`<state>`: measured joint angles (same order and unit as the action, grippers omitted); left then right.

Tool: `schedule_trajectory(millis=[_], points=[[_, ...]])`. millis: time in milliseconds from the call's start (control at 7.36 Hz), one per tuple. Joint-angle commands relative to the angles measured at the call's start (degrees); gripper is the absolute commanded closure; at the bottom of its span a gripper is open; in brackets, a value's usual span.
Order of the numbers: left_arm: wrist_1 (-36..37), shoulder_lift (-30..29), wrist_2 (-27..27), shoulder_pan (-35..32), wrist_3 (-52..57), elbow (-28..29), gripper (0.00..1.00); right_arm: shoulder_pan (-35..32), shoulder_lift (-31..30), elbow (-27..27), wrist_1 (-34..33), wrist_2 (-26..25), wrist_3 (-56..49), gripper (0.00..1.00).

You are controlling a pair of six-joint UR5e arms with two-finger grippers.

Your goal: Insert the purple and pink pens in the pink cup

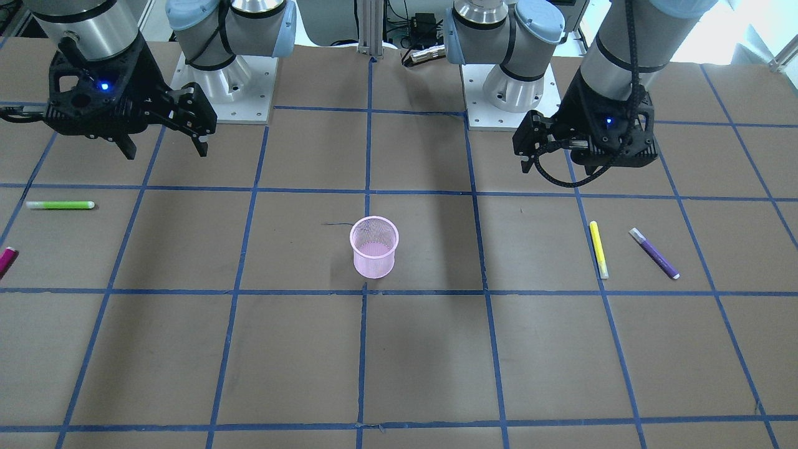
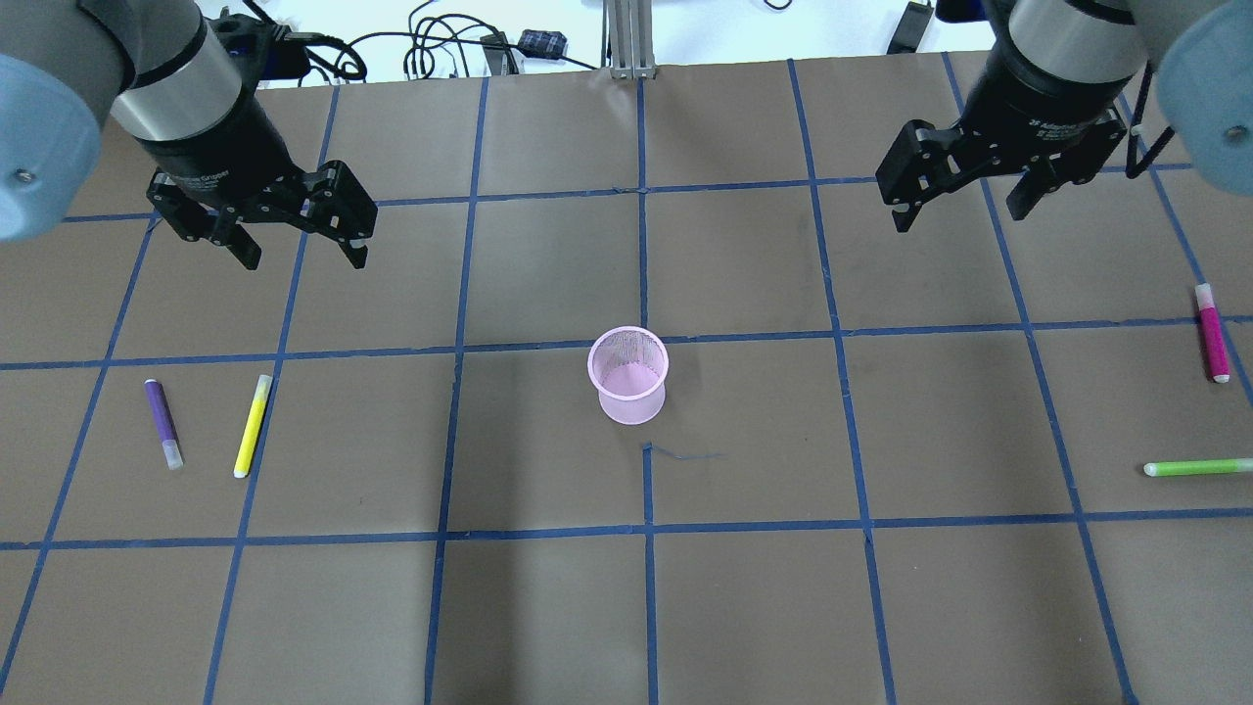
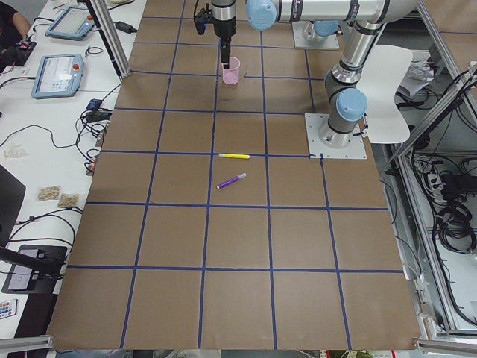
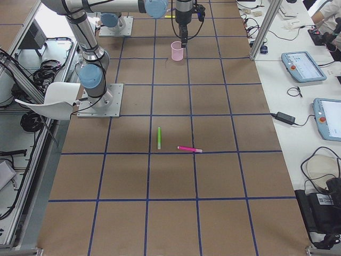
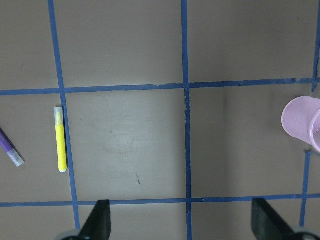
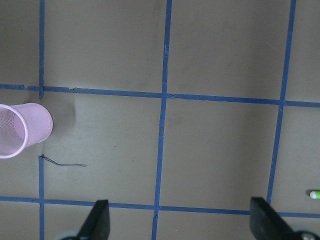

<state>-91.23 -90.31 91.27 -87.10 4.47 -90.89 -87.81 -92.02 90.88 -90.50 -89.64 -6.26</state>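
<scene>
The pink mesh cup (image 2: pixel 628 377) stands upright and empty at the table's middle; it also shows in the front view (image 1: pixel 374 247). The purple pen (image 2: pixel 163 423) lies flat on the robot's left side, beside a yellow pen (image 2: pixel 253 426). The pink pen (image 2: pixel 1213 333) lies flat at the far right, cut off by the frame edge in the front view (image 1: pixel 6 260). My left gripper (image 2: pixel 299 240) hangs open and empty above the table, behind the purple pen. My right gripper (image 2: pixel 964 201) hangs open and empty, behind and inward of the pink pen.
A green pen (image 2: pixel 1196 467) lies near the pink pen on the right side. The left wrist view shows the yellow pen (image 5: pixel 60 140) and the purple pen's tip (image 5: pixel 10 149). Blue tape lines grid the brown table. Both arm bases (image 1: pixel 224 81) stand at the robot's edge.
</scene>
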Motion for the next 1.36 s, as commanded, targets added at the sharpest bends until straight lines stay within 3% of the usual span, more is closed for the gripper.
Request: schedule_trajectory(millis=[0,544,816,951,1087,1223], points=[[0.0,0.05,-0.04,-0.09,0.01,0.01,0.0,0.0,0.0,0.0,0.06,-0.01,0.02,0.0],[-0.18,0.05,-0.04,-0.09,0.36,-0.08,0.0,3.23,0.17,0.44,0.06,0.25,-1.21,0.0],[0.26,-0.04,-0.04,-0.09,0.54,0.01,0.0,12.78,0.17,1.58,0.59,0.17,-5.4,0.0],[0.26,-0.12,-0.04,0.0,0.54,0.01,0.0,17.97,0.17,2.72,0.32,0.08,-12.65,0.0],[0.26,0.05,-0.04,0.08,0.62,0.01,0.0,22.89,0.26,4.9,-2.2,0.34,-16.21,0.0],[0.26,-0.04,-0.04,0.09,0.62,0.01,0.0,27.64,2.26,8.23,-10.41,0.26,-19.2,0.0]])
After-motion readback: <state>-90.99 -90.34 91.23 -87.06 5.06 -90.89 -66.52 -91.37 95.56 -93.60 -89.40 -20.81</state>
